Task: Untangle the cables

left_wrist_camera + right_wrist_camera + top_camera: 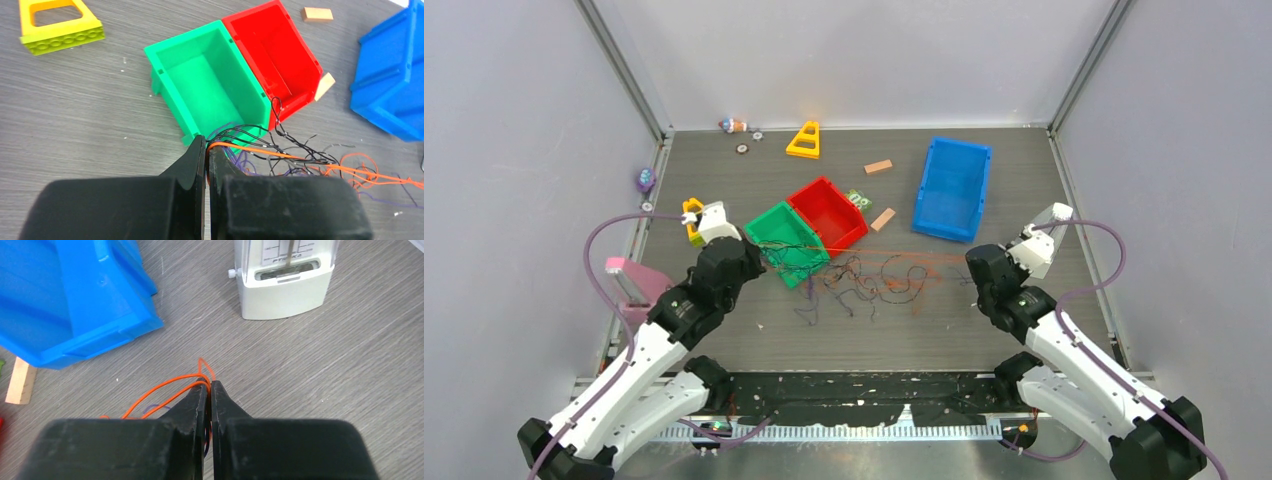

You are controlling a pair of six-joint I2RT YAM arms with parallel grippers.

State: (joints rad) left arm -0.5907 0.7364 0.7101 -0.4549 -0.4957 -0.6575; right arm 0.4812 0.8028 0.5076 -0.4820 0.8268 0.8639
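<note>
Cables [871, 279] lengthwise left to right

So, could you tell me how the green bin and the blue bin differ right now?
The green bin looks smaller than the blue bin. The green bin sits pressed against the red bin; the blue bin stands alone to the right. The cables bunch at the green bin's near corner, while none reach the blue bin. Both are open-topped and look empty.
</note>
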